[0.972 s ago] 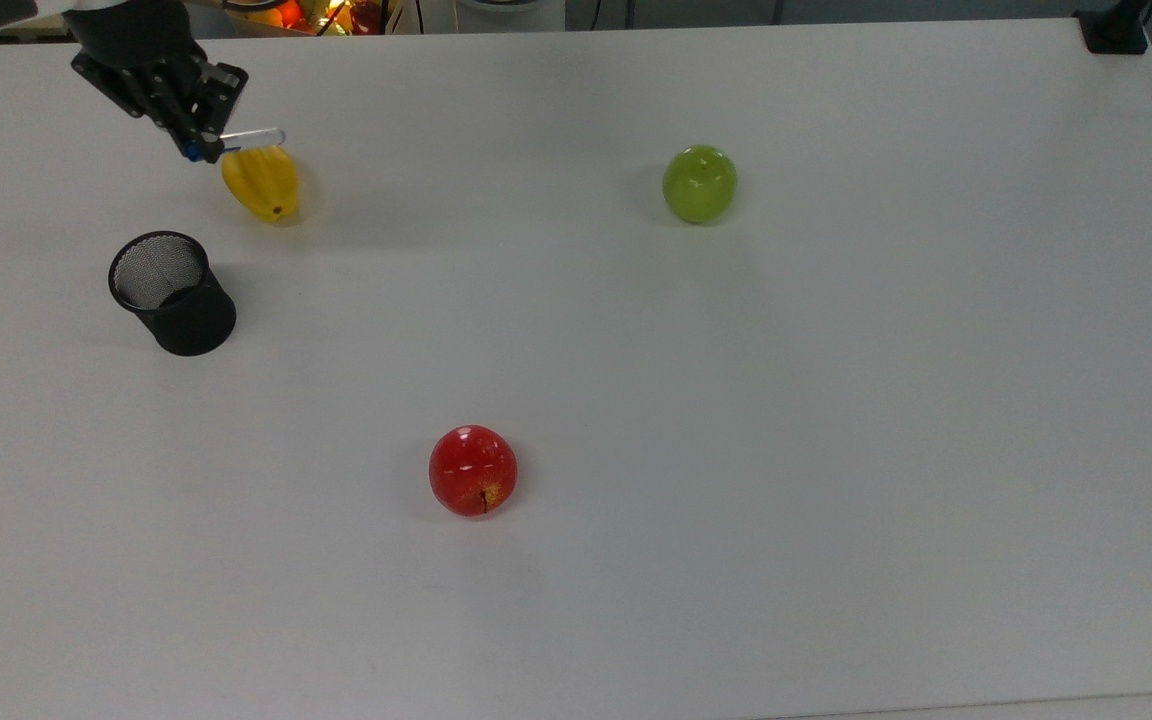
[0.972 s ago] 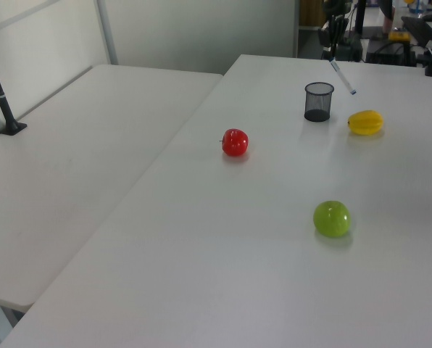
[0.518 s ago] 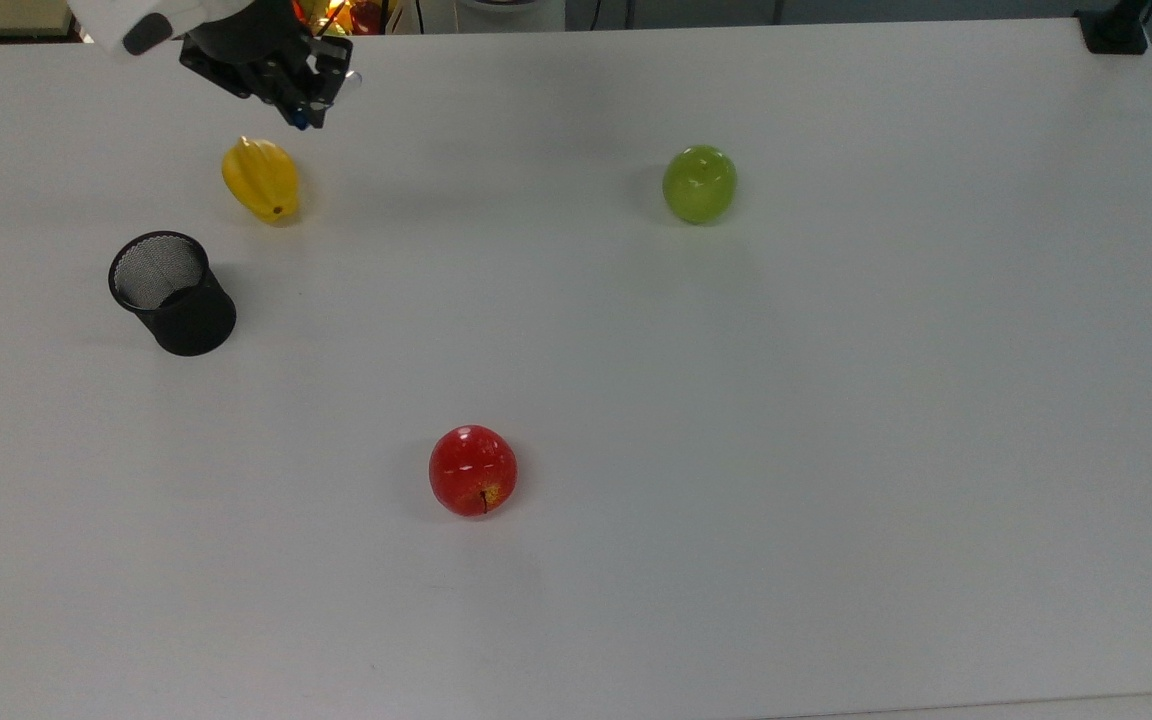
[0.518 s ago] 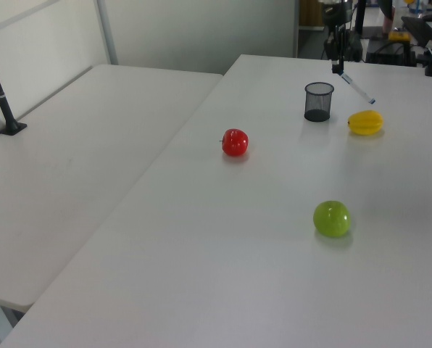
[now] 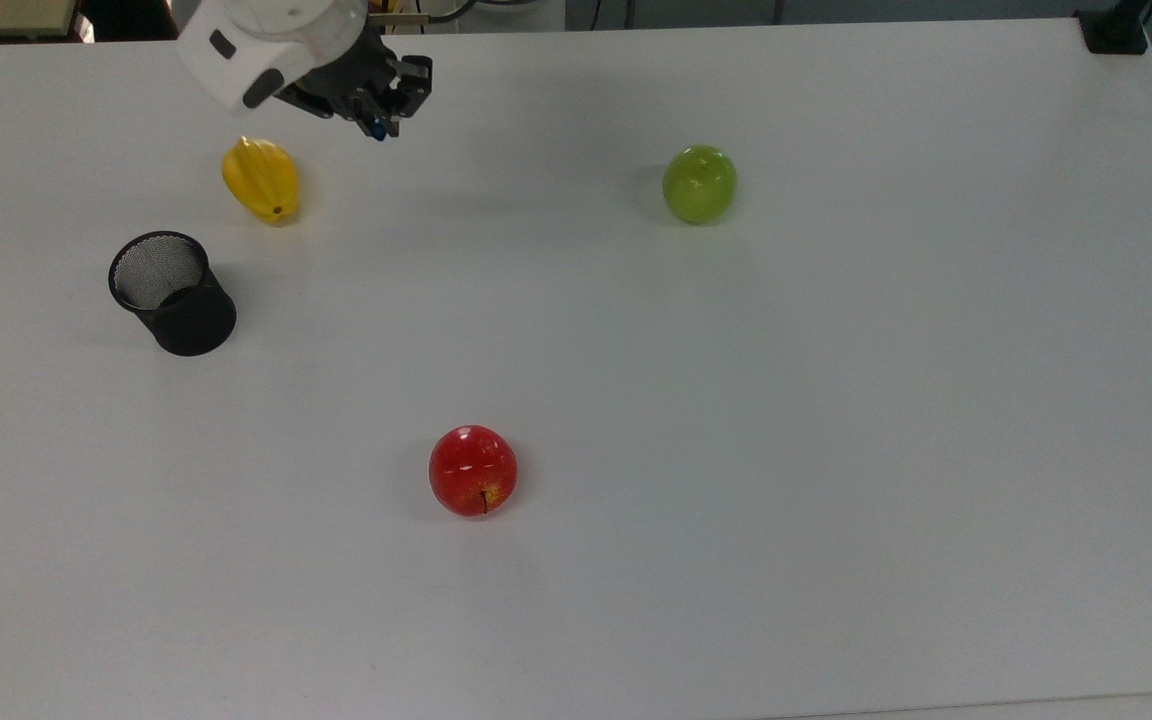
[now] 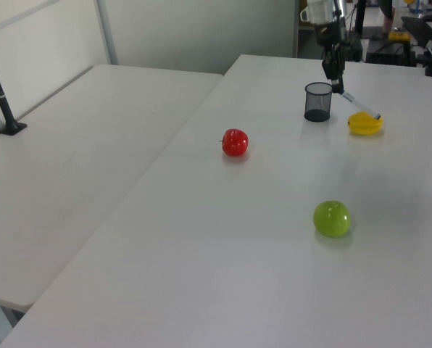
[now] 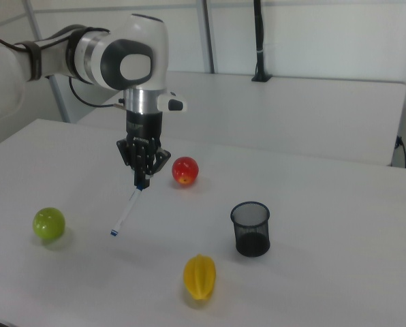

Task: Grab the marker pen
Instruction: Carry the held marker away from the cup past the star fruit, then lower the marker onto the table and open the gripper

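Note:
My gripper (image 7: 142, 180) is shut on the marker pen (image 7: 127, 210), a slim white barrel with blue ends. The pen hangs slanting down from the fingers, clear of the white table (image 7: 312, 286). In the left view the gripper (image 6: 337, 83) holds the marker pen (image 6: 359, 104) with its free end reaching over the yellow fruit. From the top view the gripper (image 5: 376, 122) sits near the table's far edge, and just the blue end of the marker pen (image 5: 377, 133) peeks out below it.
A black mesh cup (image 5: 172, 292) stands upright at the top view's left, with a yellow star fruit (image 5: 260, 179) behind it. A green apple (image 5: 699, 184) lies to the top view's right and a red apple (image 5: 473, 470) nearer the front.
The gripper has carried the pen towards the top view's right, from beside the star fruit's left to past its right side. Fruits and cup have not moved.

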### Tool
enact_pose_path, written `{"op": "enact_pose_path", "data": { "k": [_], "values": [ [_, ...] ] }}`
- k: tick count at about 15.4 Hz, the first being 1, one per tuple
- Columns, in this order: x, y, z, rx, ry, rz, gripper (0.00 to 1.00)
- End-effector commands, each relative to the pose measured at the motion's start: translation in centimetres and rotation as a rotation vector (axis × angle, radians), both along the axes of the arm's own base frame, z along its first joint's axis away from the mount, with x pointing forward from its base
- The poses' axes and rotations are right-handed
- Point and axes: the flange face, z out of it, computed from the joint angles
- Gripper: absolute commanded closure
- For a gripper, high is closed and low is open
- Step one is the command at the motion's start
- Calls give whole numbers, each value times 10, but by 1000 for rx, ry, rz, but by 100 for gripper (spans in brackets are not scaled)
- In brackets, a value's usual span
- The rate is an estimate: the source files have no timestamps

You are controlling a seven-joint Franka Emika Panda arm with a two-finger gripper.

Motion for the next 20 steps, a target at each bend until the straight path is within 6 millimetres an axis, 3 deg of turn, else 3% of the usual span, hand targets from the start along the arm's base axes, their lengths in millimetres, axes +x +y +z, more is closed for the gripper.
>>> {"op": "enact_pose_path", "data": {
  "k": [1, 7, 10, 15, 20],
  "values": [
    [6, 16, -31, 14, 50, 32, 85],
    [18, 51, -76, -9, 92, 82, 80],
    [24, 56, -100, -28, 119, 73, 80],
    [36, 66, -117, -57, 63, 32, 79],
    [36, 65, -113, -56, 60, 32, 77]
  ]
}}
